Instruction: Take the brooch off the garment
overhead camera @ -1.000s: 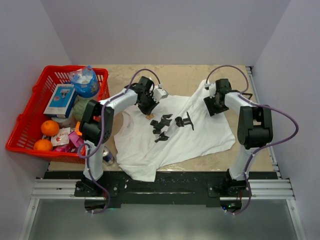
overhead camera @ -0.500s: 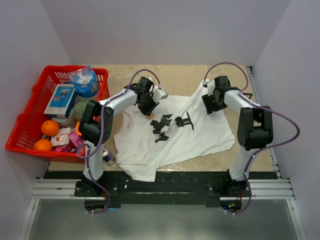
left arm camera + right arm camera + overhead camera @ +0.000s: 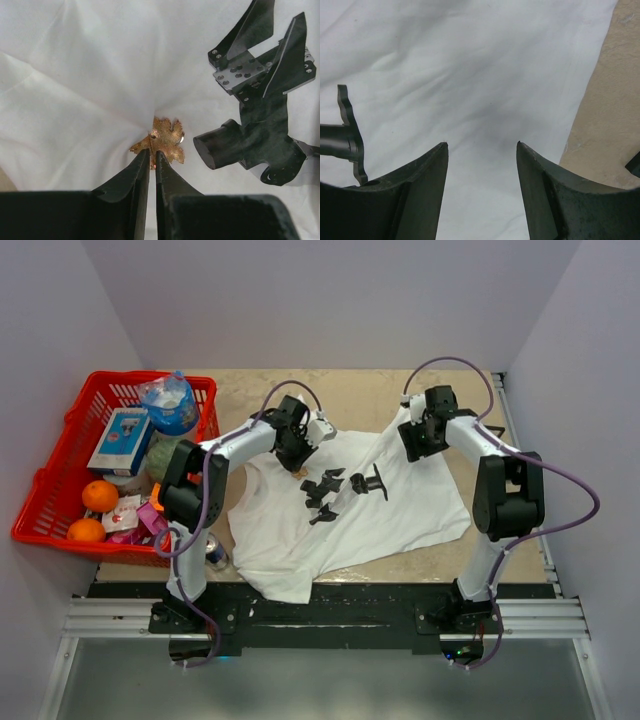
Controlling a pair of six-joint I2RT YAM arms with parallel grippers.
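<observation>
1. A white short-sleeved cotton T-shirt point(image 3: 380, 515) lies spread and rumpled on the tan tabletop point(image 3: 350, 395), with a black graphic print point(image 3: 325, 495) across its middle.
2. The small tan-orange, leaf-edged mesh brooch point(image 3: 166, 139) sits on the cloth at about 11 o'clock from the print. In the top view it shows only as a tiny speck point(image 3: 297, 473) just below the left arm's wrist.
3. The left fingers point(image 3: 145, 162) are clenched almost together, and their tips nip the brooch's 7 o'clock edge. The cloth puckers in folds that radiate from the brooch.
4. In the left wrist view, part of the black print point(image 3: 260, 125) lies at 3 o'clock from the brooch, near it but not touching.
5. The right fingers point(image 3: 432, 165) are spread apart and grasp nothing. They hang over plain white cloth in the shirt's 1 o'clock corner point(image 3: 415, 440).
6. In the right wrist view, bare tabletop point(image 3: 615, 100) shows at 3 o'clock and a piece of the print point(image 3: 345, 135) at 9 o'clock.
7. A red plastic basket point(image 3: 35, 505) stands at 9 o'clock from the shirt, holding two round oranges point(image 3: 100, 495) and a blue plastic-wrapped package point(image 3: 170, 400) among other items.
</observation>
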